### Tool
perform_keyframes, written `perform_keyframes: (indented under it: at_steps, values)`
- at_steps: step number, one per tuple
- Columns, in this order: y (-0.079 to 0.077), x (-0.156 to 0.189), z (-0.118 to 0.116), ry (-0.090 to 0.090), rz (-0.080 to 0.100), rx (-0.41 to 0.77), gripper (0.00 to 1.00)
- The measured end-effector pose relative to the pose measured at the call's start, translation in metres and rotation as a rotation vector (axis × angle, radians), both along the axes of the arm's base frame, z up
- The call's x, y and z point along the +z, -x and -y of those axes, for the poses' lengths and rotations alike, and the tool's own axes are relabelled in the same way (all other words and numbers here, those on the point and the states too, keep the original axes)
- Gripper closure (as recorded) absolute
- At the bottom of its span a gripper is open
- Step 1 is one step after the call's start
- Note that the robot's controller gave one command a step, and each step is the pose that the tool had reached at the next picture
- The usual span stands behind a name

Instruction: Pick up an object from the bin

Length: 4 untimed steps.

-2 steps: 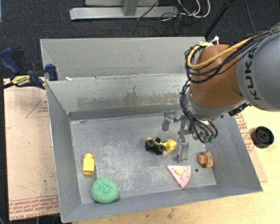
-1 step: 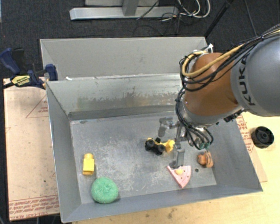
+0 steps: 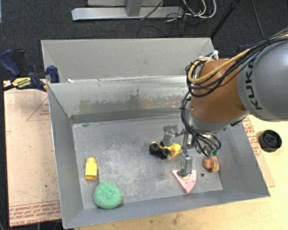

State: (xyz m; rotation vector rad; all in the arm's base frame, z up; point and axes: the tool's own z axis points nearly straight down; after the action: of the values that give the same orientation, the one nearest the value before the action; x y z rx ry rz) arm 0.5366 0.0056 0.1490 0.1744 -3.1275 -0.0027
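Small black-and-yellow toy [image 3: 160, 149] right of the middle of the bin [image 3: 131, 137], between the spread fingers [image 3: 187, 163] of the open claw [image 3: 179, 148], not gripped. Pink wedge [image 3: 187, 183] just nearer. Brown lump [image 3: 211, 165] to its right. Yellow block [image 3: 91, 168] and green ball [image 3: 107, 195] well apart, near left.

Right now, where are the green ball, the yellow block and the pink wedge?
green ball [image 3: 107, 195], camera view, its middle.
yellow block [image 3: 91, 169], camera view, its top face.
pink wedge [image 3: 188, 183], camera view, near its lower tip.
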Motion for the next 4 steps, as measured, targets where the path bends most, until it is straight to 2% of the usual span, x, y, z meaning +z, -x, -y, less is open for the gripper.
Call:
perform_keyframes:
  at_steps: [1, 2, 3, 4]
  values:
    - [-0.022, -0.018, -0.014, 0.0, 0.017, -0.035, 0.0]
    - [-0.021, -0.062, -0.012, 0.0, 0.014, 0.012, 1.0]
    - [-0.021, -0.062, -0.012, 0.0, 0.014, 0.012, 1.0]
    - [-0.04, -0.052, -0.021, 0.0, 0.011, 0.014, 1.0]
